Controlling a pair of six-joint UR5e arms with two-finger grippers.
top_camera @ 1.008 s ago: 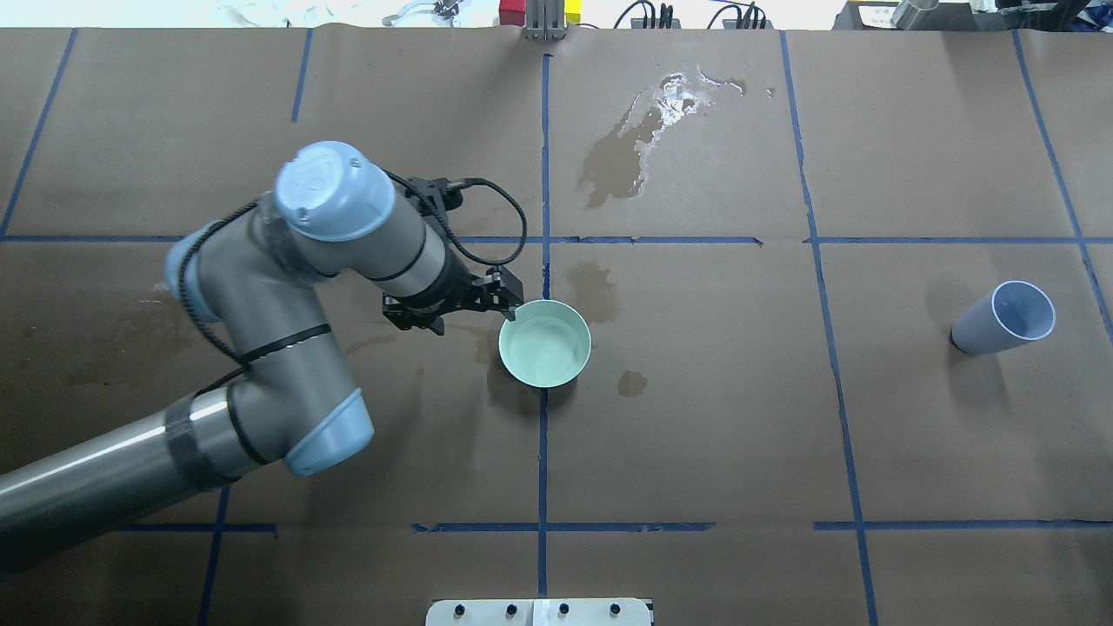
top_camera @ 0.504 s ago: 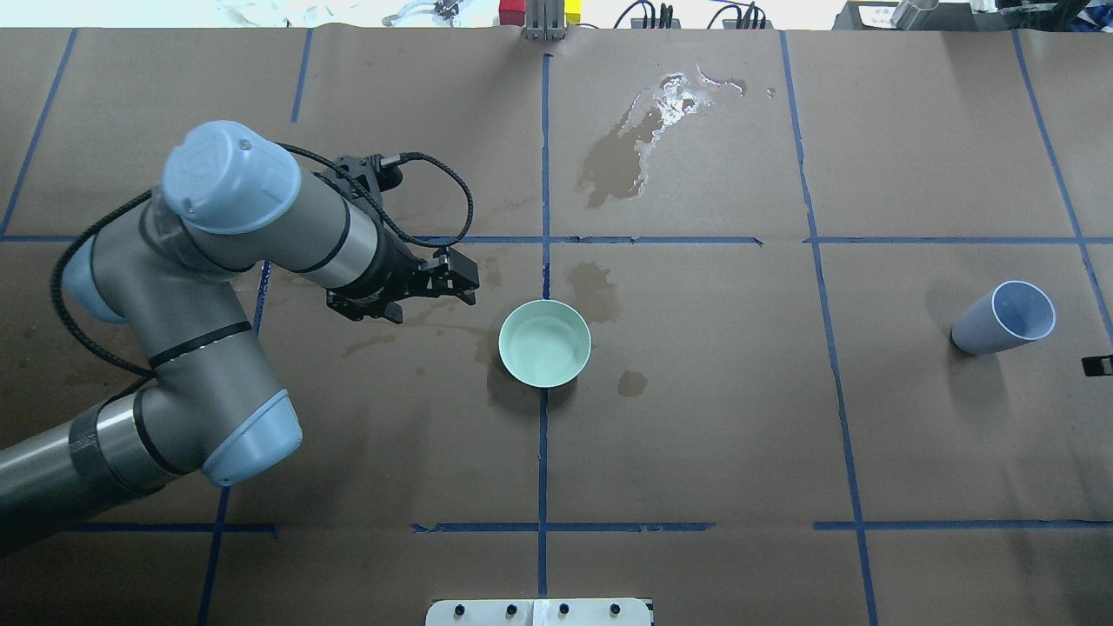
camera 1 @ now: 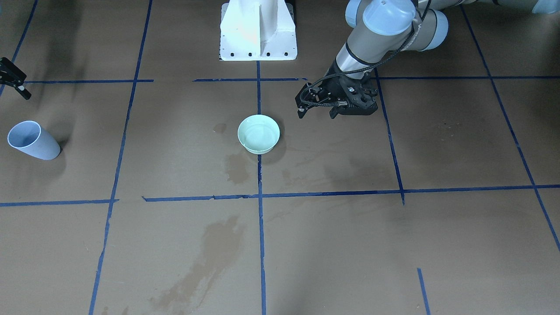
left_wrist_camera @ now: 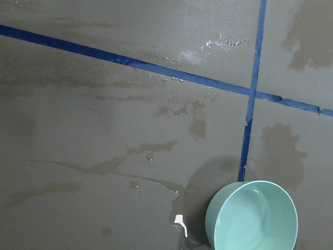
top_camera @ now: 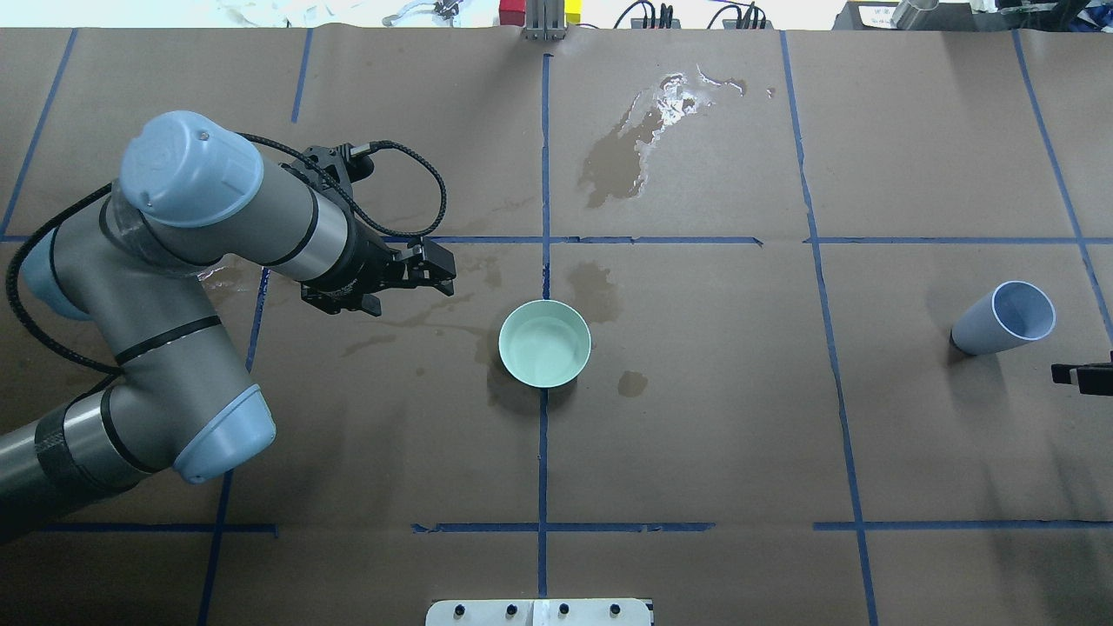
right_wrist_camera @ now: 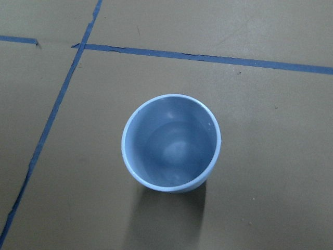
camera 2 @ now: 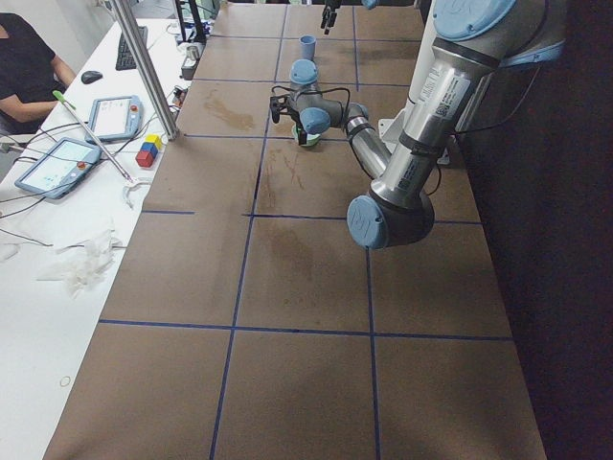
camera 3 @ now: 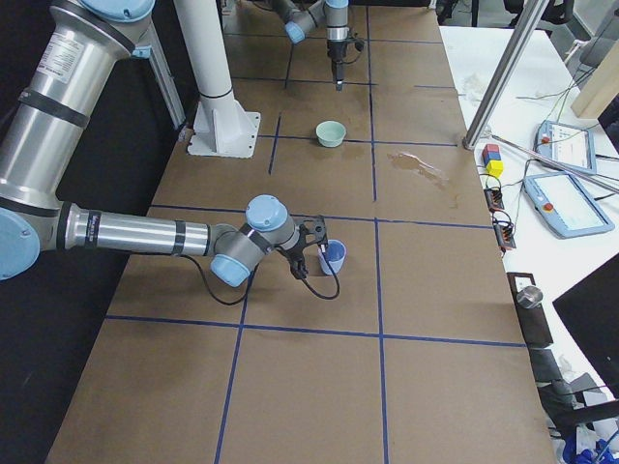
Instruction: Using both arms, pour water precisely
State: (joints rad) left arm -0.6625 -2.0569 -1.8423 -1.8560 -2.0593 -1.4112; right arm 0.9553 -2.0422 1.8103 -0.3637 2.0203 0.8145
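Two claws showed: front-facing, the left gripper (camera 1: pixel 316 113), spread and empty, hung well apart from the upright blue cup (camera 1: pixel 33 141). Overhead, the right gripper (top_camera: pixel 1083 376) sat just beside that cup, and it was spread. Its wrist view looked straight down at water (right_wrist_camera: pixel 174 153) seemingly inside the cup.

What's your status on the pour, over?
Left claw open, empty, beside mint bowl. Right claw near blue cup, grip open. Spilled water glinting on tabletop. Nothing between cup and bowl.
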